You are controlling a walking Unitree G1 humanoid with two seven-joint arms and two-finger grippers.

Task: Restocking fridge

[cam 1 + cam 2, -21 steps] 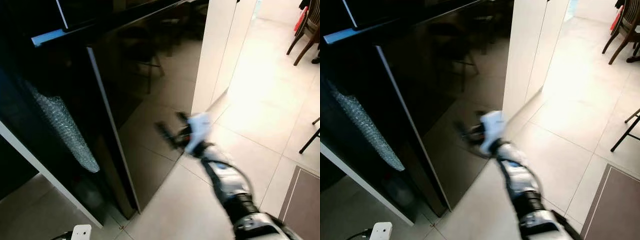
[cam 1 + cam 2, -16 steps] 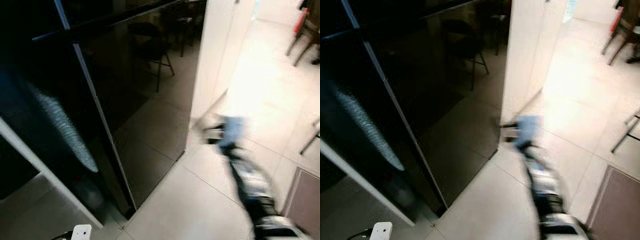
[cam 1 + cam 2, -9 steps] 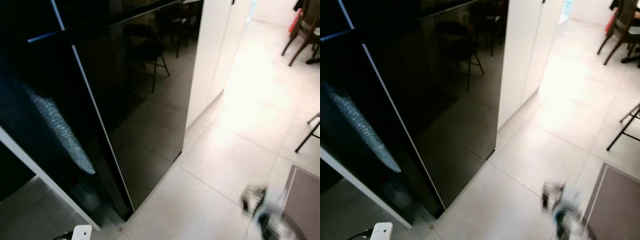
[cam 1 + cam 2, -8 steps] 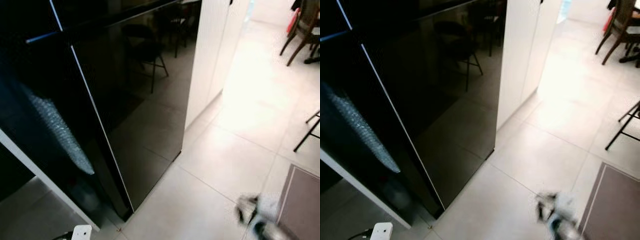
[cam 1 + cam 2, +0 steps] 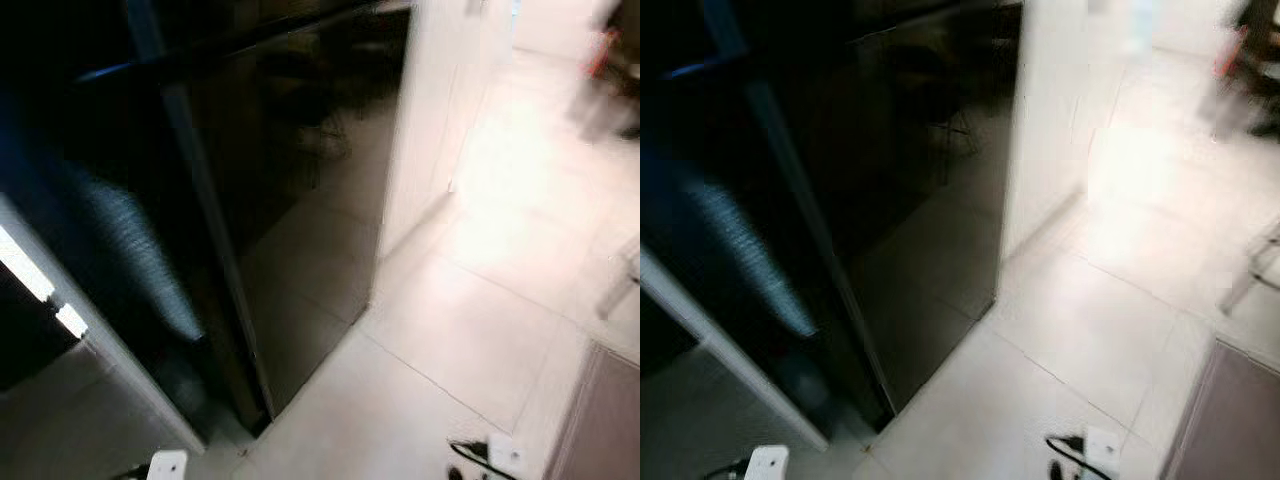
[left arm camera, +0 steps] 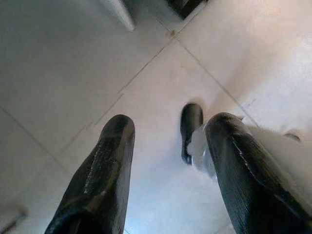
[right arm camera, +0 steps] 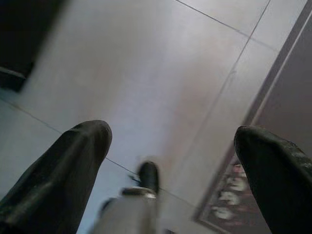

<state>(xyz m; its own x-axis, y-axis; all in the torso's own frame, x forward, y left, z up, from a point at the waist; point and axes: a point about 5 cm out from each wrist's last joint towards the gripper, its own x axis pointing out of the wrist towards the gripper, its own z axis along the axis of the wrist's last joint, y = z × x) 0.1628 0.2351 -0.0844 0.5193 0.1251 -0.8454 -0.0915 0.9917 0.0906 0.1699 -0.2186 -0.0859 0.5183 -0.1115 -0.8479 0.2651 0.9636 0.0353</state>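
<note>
A tall black glossy fridge (image 5: 290,180) stands at the left with its doors shut, reflecting chairs and floor tiles. Both head views are blurred. My right gripper (image 7: 173,134) hangs low over the pale floor tiles, open with nothing between its fingers; a bit of that arm (image 5: 495,455) shows at the bottom edge of the left eye view. My left gripper (image 6: 170,124) also hangs over the floor, open and empty. No items for the fridge can be made out.
A white cabinet panel (image 5: 430,110) stands right of the fridge. Pale tiled floor (image 5: 480,300) runs right toward blurred chairs (image 5: 610,60). A brown mat (image 5: 610,420) lies at the lower right. My black foot (image 6: 191,129) shows below the left gripper.
My right arm, raised at the fridge door 1.3 s ago, has swung right and dropped low by my side. The picture has shifted and blurred, so the camera is moving.
</note>
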